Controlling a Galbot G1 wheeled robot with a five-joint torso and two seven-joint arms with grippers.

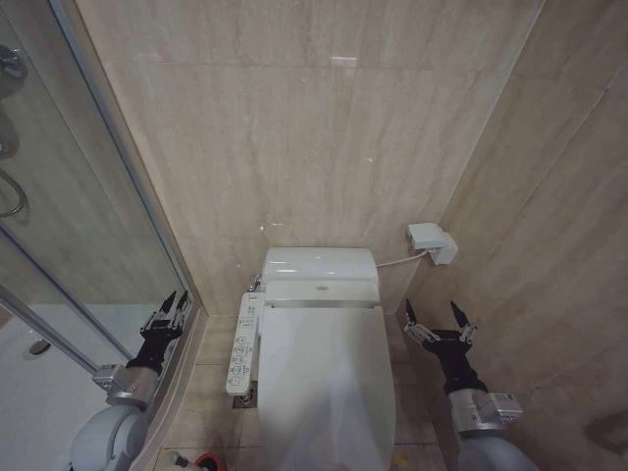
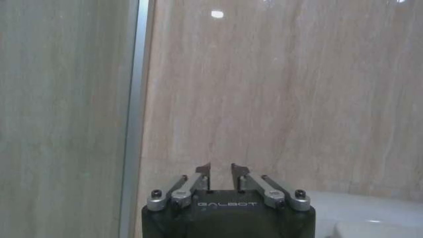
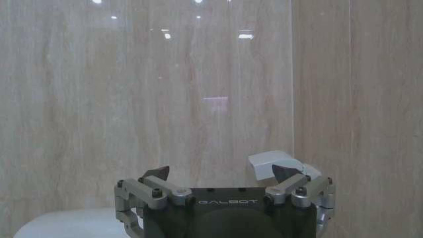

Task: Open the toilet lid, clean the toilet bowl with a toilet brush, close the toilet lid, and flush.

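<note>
Facing wall: beige stone tiles behind the toilet, both arms raised on either side of it.
Toilet lid (image 1: 324, 378): shut flat over the bowl, glossy white, running forward from the tank (image 1: 320, 265).
Toilet bowl: hidden under the lid; its narrow button panel (image 1: 242, 343) lies along the toilet's left side.
Left gripper (image 1: 177, 299): held in the air left of the toilet, beside the glass shower screen (image 1: 69, 245); fingers about half open and closing, grasping nothing.
Right gripper (image 1: 435, 314): held in the air right of the toilet, fingers spread wide, empty.
Wall box (image 1: 432, 240): small white unit on the wall right of the tank, past the right gripper's tips, with a cable to the toilet.
Red holder (image 1: 208, 461): on the floor left of the toilet, at the near edge; brush itself cannot be made out.
</note>
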